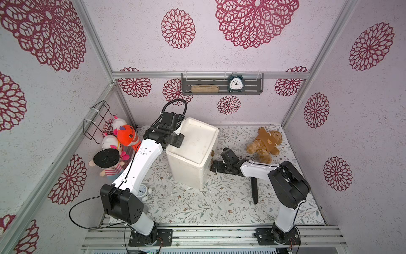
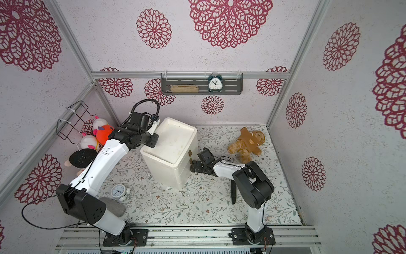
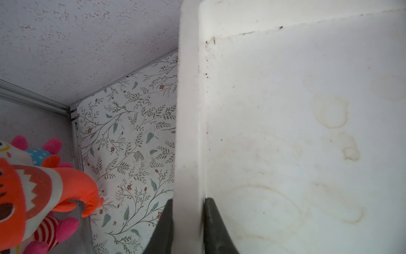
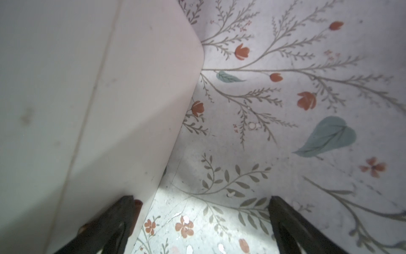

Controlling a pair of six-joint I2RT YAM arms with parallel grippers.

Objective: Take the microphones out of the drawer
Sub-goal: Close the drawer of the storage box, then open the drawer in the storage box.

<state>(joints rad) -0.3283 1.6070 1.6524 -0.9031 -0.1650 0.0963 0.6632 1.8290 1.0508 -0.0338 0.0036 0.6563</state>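
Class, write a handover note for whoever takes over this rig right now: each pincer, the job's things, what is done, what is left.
Left pincer: shut on the top rim of the white drawer unit, apparently steadying it.
Right pincer: open, holding nothing, beside the unit's front near the brown handles.
Microphone: out, on the floor by the right arm; the drawers look shut.
Done: unit gripped, microphone out.
Left: only to back the arms away.

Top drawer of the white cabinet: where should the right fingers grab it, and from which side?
The small brown handle: it juts from the otherwise flat drawer face of the white cabinet. Come in level from that side, where the open right gripper sits, fingers either side of it.
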